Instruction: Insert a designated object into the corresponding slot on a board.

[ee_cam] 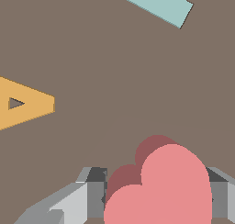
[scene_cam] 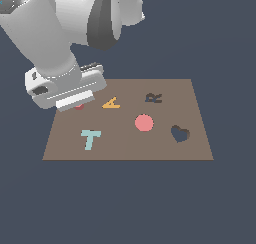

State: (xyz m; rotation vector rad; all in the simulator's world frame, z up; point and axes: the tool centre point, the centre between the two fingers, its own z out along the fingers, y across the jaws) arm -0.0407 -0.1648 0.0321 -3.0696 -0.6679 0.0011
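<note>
Simulated scene: flat brown board (scene_cam: 125, 148) on featureless dark blue-grey ground.

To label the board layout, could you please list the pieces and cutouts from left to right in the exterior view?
Teal T → orange A → pink disc → R cutout → heart cutout. The heart block is largely hidden beneath the hand, so I left it out.

Exterior cam sits off the arm, a bit high, looking down at the whole brown board (scene_cam: 150, 143) from its near edge. Wrist cam rides right above the board (ee_cam: 114, 71), super close, facing down past the jaws. Both catch the orange A (scene_cam: 111, 103) (ee_cam: 25, 103)
</note>
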